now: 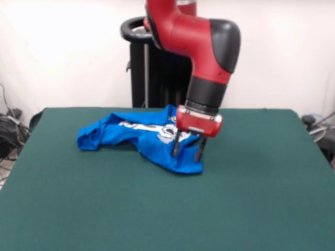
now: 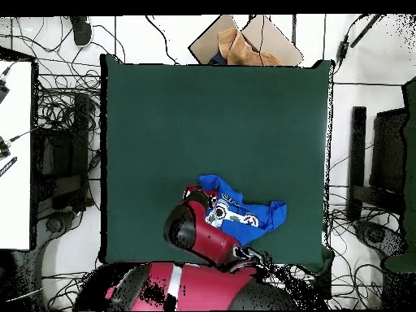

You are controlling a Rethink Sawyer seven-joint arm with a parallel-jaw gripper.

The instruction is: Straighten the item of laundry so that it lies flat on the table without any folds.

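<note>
Now | gripper (image 1: 187,149) spread over crumpled T-shirt (image 1: 138,137) | risk: pinching doubled layers drags a bunched lump across bench (image 1: 251,198), folds staying

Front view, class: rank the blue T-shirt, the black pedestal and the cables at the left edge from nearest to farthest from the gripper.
Measured from the gripper:
1. The blue T-shirt, crumpled right beneath the open fingers.
2. The black pedestal, behind the table, up and to the left.
3. The cables, off the table at the picture's far left edge.
</note>
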